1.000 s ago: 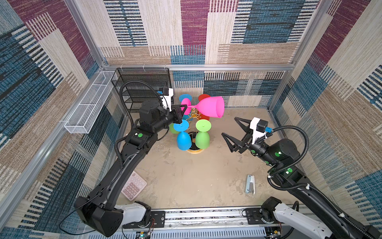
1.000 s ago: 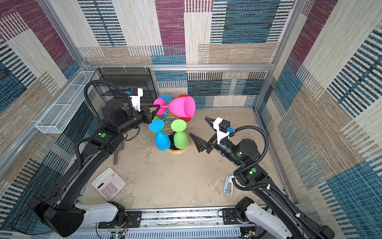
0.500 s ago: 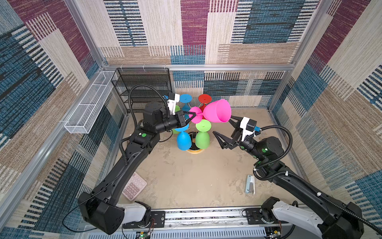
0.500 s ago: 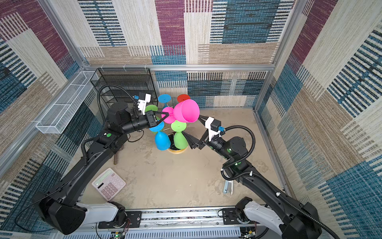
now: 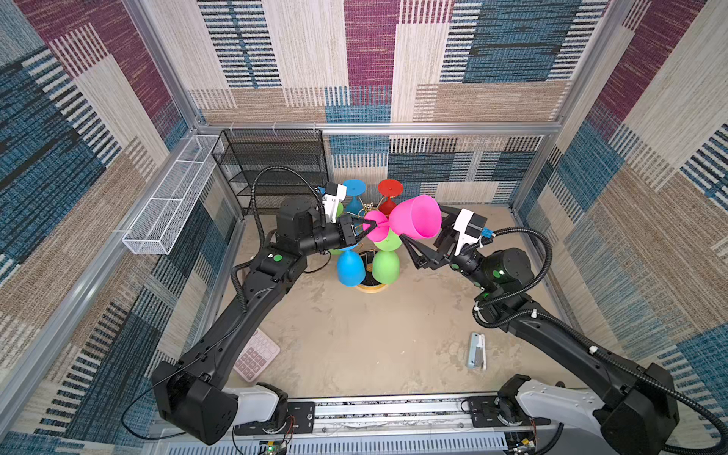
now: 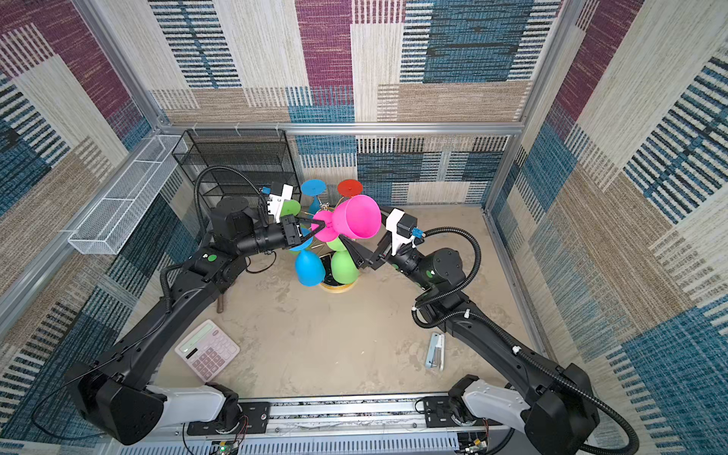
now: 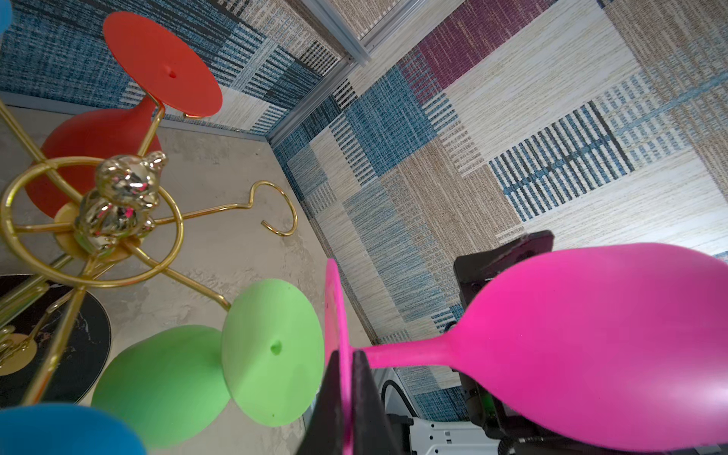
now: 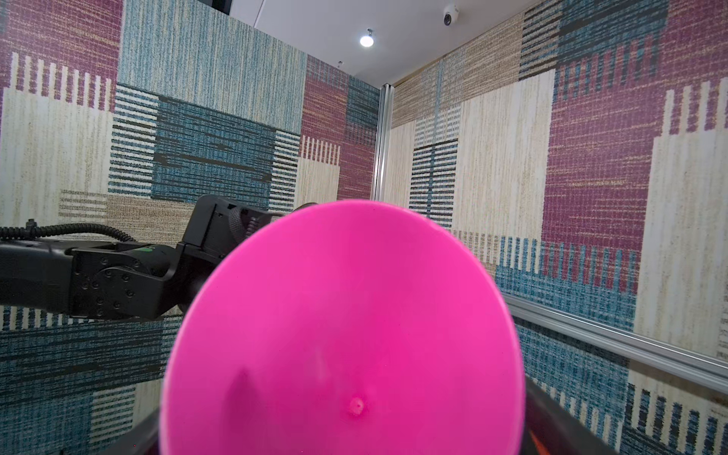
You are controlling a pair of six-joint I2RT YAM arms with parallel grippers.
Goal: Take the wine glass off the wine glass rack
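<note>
The pink wine glass (image 5: 415, 216) (image 6: 356, 216) lies on its side in the air, to the right of the gold wine glass rack (image 5: 372, 285) (image 6: 335, 285). My left gripper (image 5: 370, 226) (image 7: 346, 354) is shut on the edge of its round foot. One ring-ended arm (image 7: 275, 212) of the rack stands empty. My right gripper (image 5: 423, 226) (image 8: 346, 433) is open, with the glass's bowl (image 8: 346, 335) facing it between the spread fingers. I cannot tell whether those fingers touch the bowl. Blue (image 5: 350, 268), green (image 5: 386, 266) and red (image 5: 390, 189) glasses hang upside down on the rack.
A black mesh shelf unit (image 5: 272, 165) stands at the back left, with a white wire basket (image 5: 173, 197) on the left wall. A pink calculator (image 5: 256, 356) lies front left on the sandy floor. A small silver tool (image 5: 476, 350) lies front right.
My left gripper has carried the pink glass to the right, away from the rack. My right arm has swung in from the right, and its open fingers now flank the bowl.
</note>
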